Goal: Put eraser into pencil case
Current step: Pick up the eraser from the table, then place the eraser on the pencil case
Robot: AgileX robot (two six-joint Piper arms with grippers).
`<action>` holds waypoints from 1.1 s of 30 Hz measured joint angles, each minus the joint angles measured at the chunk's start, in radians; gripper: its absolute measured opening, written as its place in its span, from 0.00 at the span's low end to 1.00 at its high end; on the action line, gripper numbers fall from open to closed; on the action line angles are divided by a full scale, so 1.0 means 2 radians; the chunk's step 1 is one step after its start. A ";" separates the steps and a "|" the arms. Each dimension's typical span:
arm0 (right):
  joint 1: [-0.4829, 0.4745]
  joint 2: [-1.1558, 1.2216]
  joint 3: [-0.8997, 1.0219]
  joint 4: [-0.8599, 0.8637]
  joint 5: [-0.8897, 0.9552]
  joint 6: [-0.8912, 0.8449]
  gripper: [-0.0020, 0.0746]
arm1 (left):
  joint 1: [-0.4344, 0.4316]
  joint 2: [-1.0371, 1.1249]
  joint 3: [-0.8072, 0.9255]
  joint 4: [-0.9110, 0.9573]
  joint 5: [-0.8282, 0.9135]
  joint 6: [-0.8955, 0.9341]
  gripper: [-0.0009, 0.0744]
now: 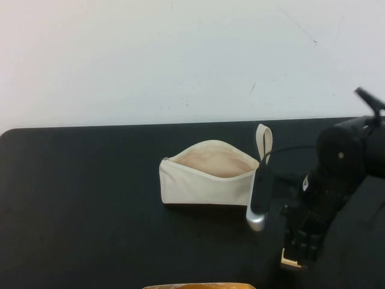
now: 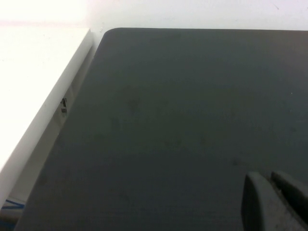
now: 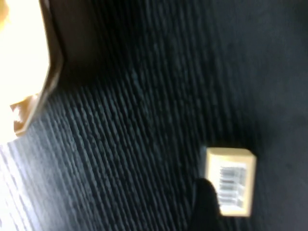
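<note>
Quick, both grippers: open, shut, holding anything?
Left gripper: parked over bare table, fingers together, holding nothing.
Right gripper: down at the eraser near the table's front edge; grip cannot be told.

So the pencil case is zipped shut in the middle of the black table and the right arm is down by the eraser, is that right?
Not quite. The pencil case is unzipped, its mouth gaping to show the beige lining, as the high view shows. The rest holds: it lies mid-table, and the right gripper is low over the eraser near the front edge. The left gripper sits apart over bare table.
</note>
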 joint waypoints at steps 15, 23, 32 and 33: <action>0.000 0.059 -0.007 -0.027 -0.006 0.014 0.43 | 0.000 0.000 0.000 0.000 0.000 0.000 0.01; 0.000 0.035 -0.089 -0.034 0.087 0.091 0.29 | 0.000 0.000 0.000 0.000 0.000 0.000 0.01; 0.000 -0.013 -0.238 0.026 0.061 0.075 0.29 | 0.000 0.000 0.000 0.000 0.000 0.000 0.01; 0.000 -0.008 -0.251 0.032 0.050 0.075 0.29 | 0.000 0.000 0.000 0.000 0.000 0.000 0.01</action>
